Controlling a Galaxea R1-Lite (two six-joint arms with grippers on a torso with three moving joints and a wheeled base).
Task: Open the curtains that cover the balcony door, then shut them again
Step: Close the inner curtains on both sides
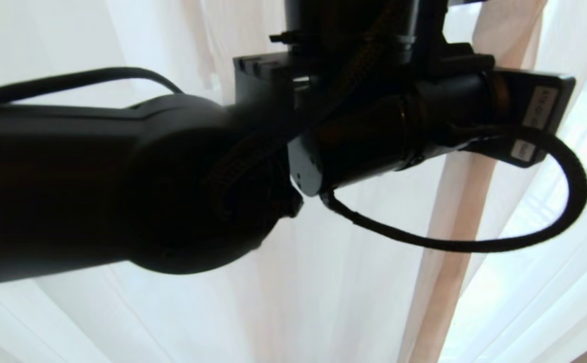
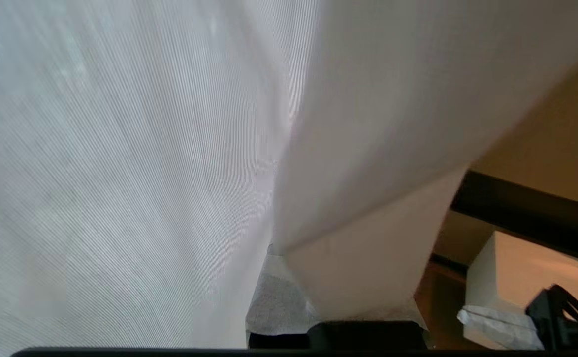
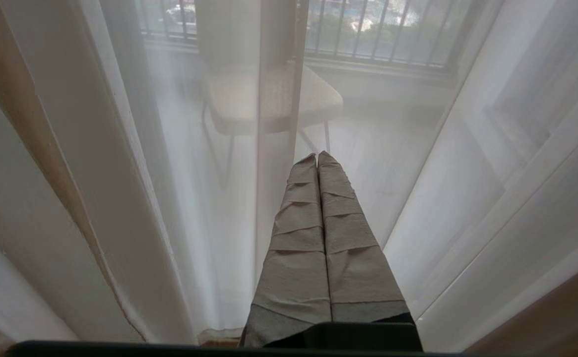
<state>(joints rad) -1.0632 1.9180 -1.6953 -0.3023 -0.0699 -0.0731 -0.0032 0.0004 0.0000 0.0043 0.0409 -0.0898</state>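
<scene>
The curtains fill every view: sheer white cloth (image 1: 353, 282) with a beige panel edge (image 1: 449, 242) running down it. My left arm (image 1: 122, 186) reaches up across the head view, and its hand leaves the top of that view. In the left wrist view my left gripper (image 2: 284, 258) is shut on a thick beige curtain fold (image 2: 368, 208). One taped finger (image 2: 276, 297) shows beside the fold, and the cloth covers the other. My right gripper (image 3: 317, 157) hangs low in front of the sheer curtain (image 3: 194, 198), shut and holding nothing. The balcony door is hidden behind the curtains.
Through the sheer cloth a chair (image 3: 229, 99) and a barred railing (image 3: 383, 29) show outside. Past the held fold, the left wrist view shows a black beam (image 2: 532, 213), a pale block (image 2: 522, 277) and brown flooring (image 2: 437, 302).
</scene>
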